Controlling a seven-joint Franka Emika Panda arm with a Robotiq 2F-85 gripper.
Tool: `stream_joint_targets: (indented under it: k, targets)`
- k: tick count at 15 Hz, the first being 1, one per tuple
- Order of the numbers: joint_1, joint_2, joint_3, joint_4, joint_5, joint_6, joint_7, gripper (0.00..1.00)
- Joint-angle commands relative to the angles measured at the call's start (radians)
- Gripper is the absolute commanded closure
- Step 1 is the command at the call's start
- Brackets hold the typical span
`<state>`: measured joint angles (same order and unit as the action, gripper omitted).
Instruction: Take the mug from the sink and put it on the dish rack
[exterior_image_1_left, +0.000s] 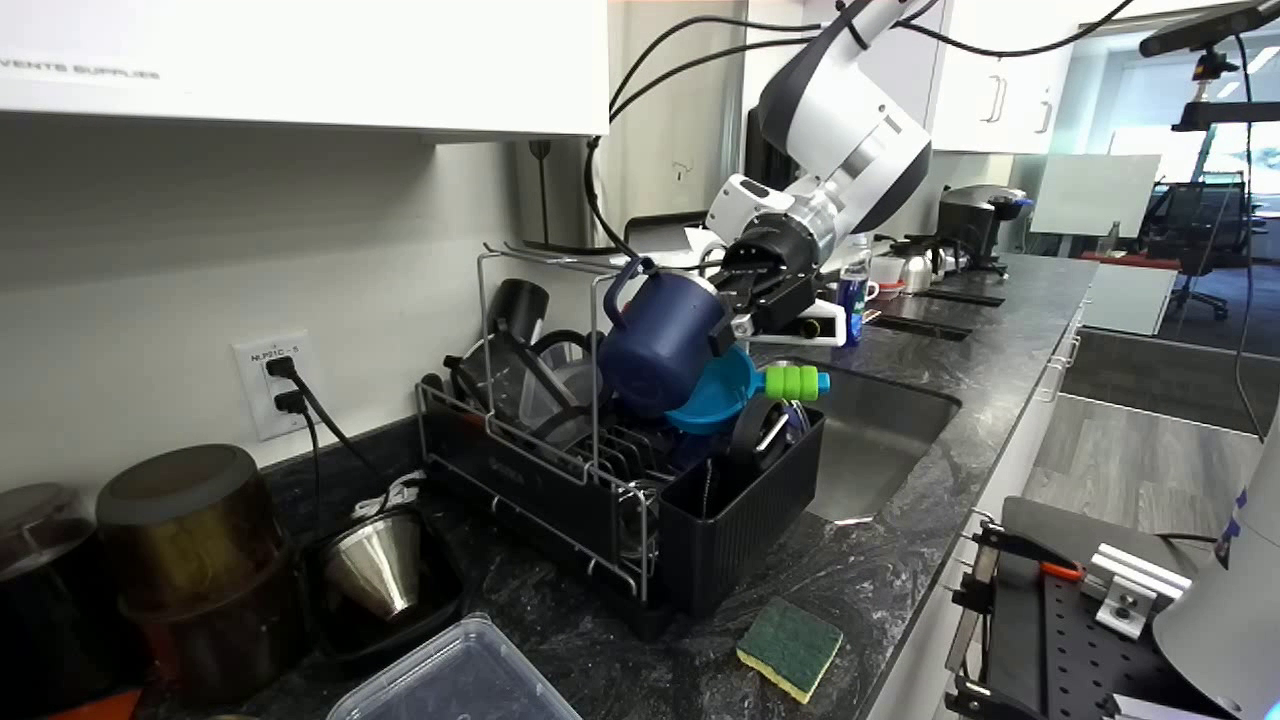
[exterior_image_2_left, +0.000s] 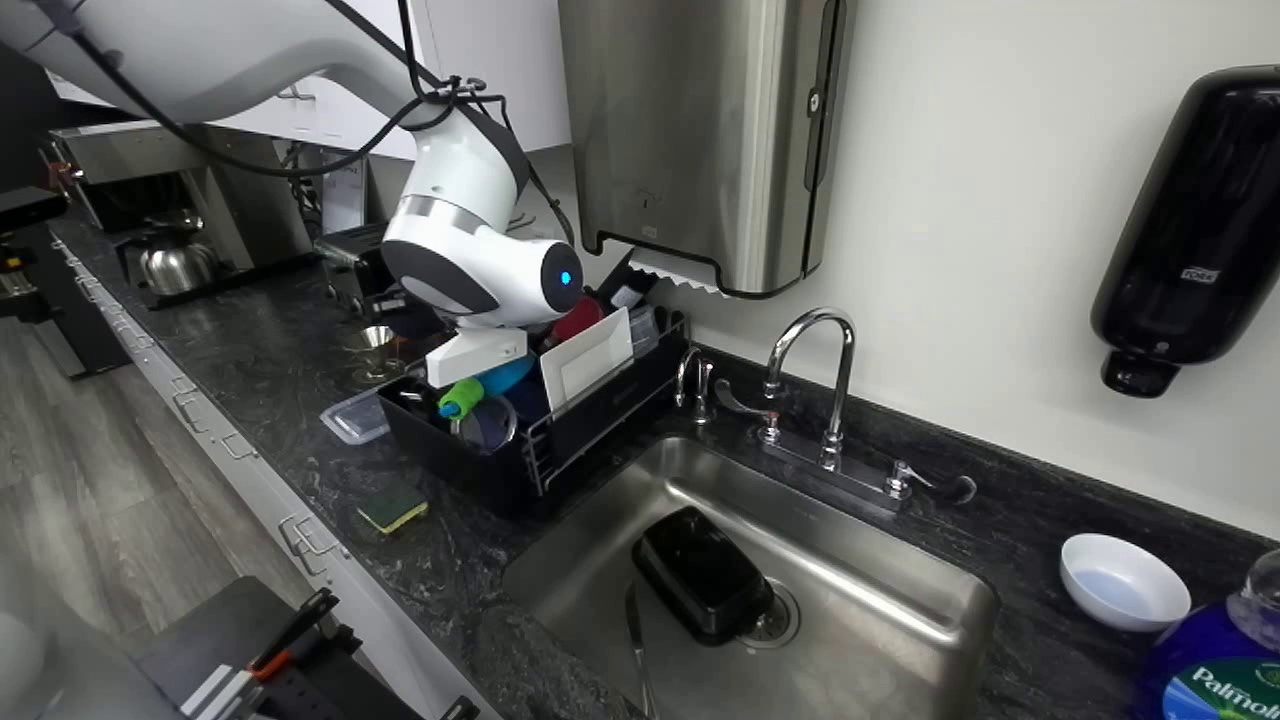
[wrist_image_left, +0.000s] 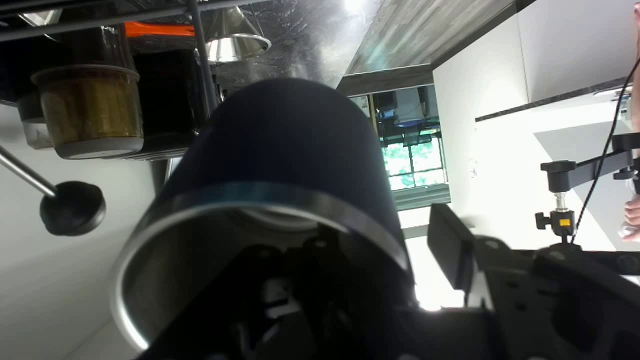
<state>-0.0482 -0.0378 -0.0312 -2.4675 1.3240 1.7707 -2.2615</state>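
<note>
The navy mug (exterior_image_1_left: 662, 340) is tilted within the dish rack (exterior_image_1_left: 540, 490), its rim toward my gripper (exterior_image_1_left: 735, 315) and its handle on the upper far side. Whether its base rests on the rack, I cannot tell. In the wrist view the mug (wrist_image_left: 290, 135) fills the middle, mouth facing me. One finger reaches inside it; the outer pad (wrist_image_left: 450, 245) stands off the wall with a bright gap between, so the gripper (wrist_image_left: 387, 245) is open astride the rim. The sink (exterior_image_2_left: 880, 590) lies beside the rack. In that exterior view the arm hides gripper and mug.
A light-blue strainer (exterior_image_1_left: 715, 395) with a green handle sits close by the mug. A white plate (exterior_image_2_left: 588, 355) stands upright in the rack. The towel dispenser (exterior_image_2_left: 700, 130) hangs behind. A black container (exterior_image_2_left: 700, 575) lies in the sink, near the faucet (exterior_image_2_left: 838, 385). A sponge (exterior_image_1_left: 790, 645) lies in front.
</note>
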Motion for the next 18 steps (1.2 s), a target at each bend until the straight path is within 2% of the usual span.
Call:
stream_joint_targets:
  k: [1, 3, 5, 18]
  targets:
    - [0.006, 0.010, 0.000, 0.008, 0.021, 0.011, -0.013, 0.19]
    - [0.005, 0.010, -0.001, 0.008, 0.023, 0.012, -0.015, 0.05]
    - [0.001, 0.009, -0.004, 0.009, 0.021, 0.012, -0.018, 0.00]
    - [-0.047, 0.008, -0.077, 0.043, -0.019, 0.033, -0.026, 0.00]
